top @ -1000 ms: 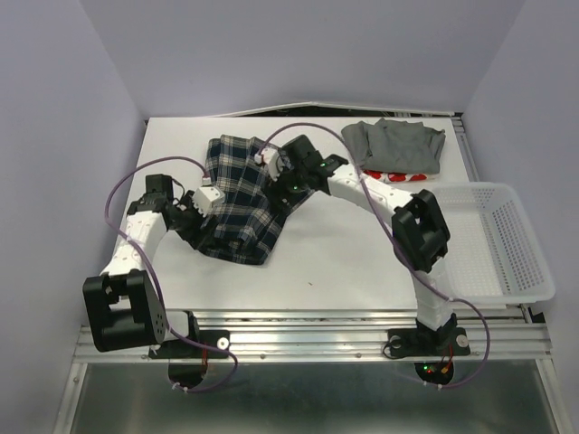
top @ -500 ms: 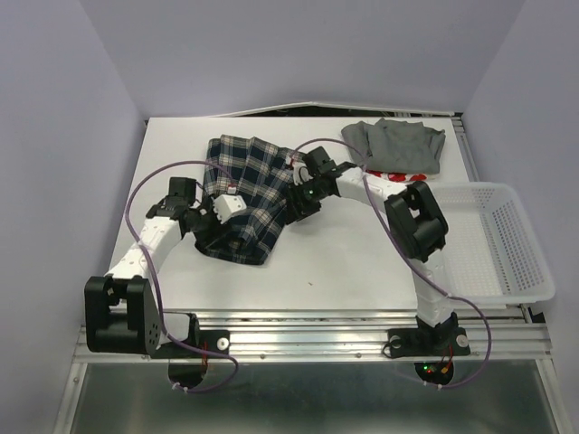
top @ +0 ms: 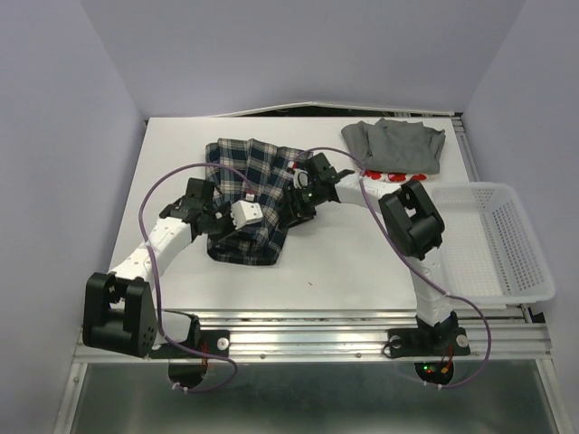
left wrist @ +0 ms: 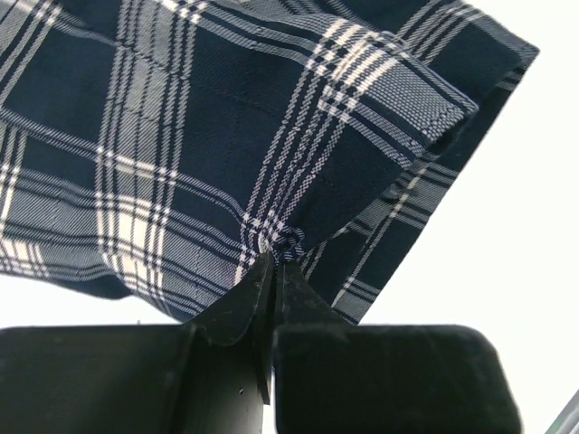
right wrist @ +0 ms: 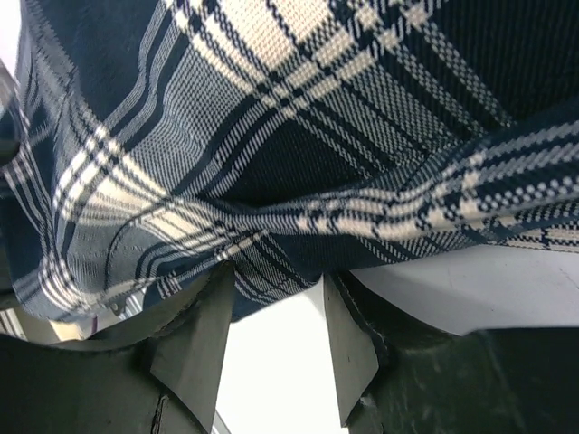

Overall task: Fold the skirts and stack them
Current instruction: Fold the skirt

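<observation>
The plaid skirt lies crumpled at the table's middle. My left gripper is over its left lower part; in the left wrist view the left gripper is shut, pinching a small tuck of plaid skirt near a folded corner. My right gripper is at the skirt's right edge; in the right wrist view the right gripper stands open, with the hem of the plaid skirt draped across its tips. The grey skirt lies folded at the back right on the red-printed white skirt.
A white mesh basket stands at the right edge of the table, beside the right arm's elbow. Purple cables loop over both arms. A raised metal rail runs along the table's near edge.
My left arm has swung right across the plaid skirt and its jaws have closed on the cloth. The right gripper has slid down the skirt's right edge and narrowed. The skirt has bunched narrower.
</observation>
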`<state>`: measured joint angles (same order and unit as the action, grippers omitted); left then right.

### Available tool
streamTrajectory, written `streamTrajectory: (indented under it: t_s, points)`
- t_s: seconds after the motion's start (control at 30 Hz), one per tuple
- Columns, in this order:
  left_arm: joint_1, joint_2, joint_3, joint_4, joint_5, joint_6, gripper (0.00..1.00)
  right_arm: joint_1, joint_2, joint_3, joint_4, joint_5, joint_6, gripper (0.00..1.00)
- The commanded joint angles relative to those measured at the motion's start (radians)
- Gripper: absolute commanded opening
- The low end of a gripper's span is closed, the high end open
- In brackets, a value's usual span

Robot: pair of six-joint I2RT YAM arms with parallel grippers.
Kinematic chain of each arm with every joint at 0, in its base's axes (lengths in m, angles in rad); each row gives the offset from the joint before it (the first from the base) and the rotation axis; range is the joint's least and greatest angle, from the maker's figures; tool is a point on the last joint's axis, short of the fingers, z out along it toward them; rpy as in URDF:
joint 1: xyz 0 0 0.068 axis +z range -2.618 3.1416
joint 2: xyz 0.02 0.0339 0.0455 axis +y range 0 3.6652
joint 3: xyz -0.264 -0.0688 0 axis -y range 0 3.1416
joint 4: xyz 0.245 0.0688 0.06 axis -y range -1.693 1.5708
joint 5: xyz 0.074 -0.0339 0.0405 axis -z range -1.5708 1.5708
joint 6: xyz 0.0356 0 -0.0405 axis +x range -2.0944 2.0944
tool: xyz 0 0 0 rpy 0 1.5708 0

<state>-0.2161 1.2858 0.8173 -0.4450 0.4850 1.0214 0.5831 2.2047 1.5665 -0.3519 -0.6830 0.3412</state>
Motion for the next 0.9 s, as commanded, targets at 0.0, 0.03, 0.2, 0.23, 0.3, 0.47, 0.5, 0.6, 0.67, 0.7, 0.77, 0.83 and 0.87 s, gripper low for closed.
streamTrajectory:
  t_s: [0.0,0.03,0.2,0.23,0.3,0.47,0.5,0.6,0.67,0.7,0.77,0.83,0.87]
  points:
    - [-0.051,-0.023,0.003,-0.02,0.084,-0.003,0.01,0.004,0.021,-0.031,0.04,0.016,0.025,0.5]
    - [-0.064,-0.014,-0.003,-0.011,0.081,-0.006,0.0,0.004,0.023,-0.034,0.044,0.013,0.03,0.5]
    - [-0.143,0.107,-0.053,0.08,0.043,-0.032,0.0,0.004,0.023,-0.056,0.062,0.004,0.05,0.5]
    - [-0.149,0.125,-0.056,0.089,0.043,-0.032,0.0,0.004,0.02,-0.059,0.06,0.003,0.05,0.5]
    - [-0.164,0.183,-0.055,0.1,0.029,-0.026,0.0,0.004,0.01,-0.072,0.054,0.005,0.032,0.5]
    - [-0.178,0.253,-0.056,0.074,0.01,0.022,0.0,-0.046,-0.105,-0.108,-0.019,0.02,-0.034,0.48]
    - [-0.178,0.251,-0.069,0.074,0.006,0.037,0.0,-0.081,-0.124,-0.102,-0.051,0.023,-0.053,0.47]
    - [-0.181,0.245,-0.086,0.081,-0.011,0.049,0.0,-0.141,-0.203,-0.076,-0.085,0.039,-0.061,0.47]
    - [-0.181,0.239,-0.092,0.089,-0.013,0.055,0.02,-0.141,-0.236,-0.028,-0.084,0.04,-0.036,0.48]
    - [-0.183,0.237,-0.092,0.094,-0.014,0.055,0.03,-0.141,-0.238,0.015,-0.078,0.028,-0.004,0.48]
    - [-0.186,0.239,-0.089,0.1,-0.025,0.049,0.11,-0.141,-0.228,0.05,-0.049,-0.013,0.068,0.48]
    - [-0.189,0.234,-0.084,0.104,-0.029,0.046,0.16,-0.129,-0.208,0.072,0.003,-0.056,0.16,0.48]
    - [-0.189,0.233,-0.083,0.106,-0.032,0.046,0.16,-0.129,-0.201,0.076,0.022,-0.065,0.186,0.48]
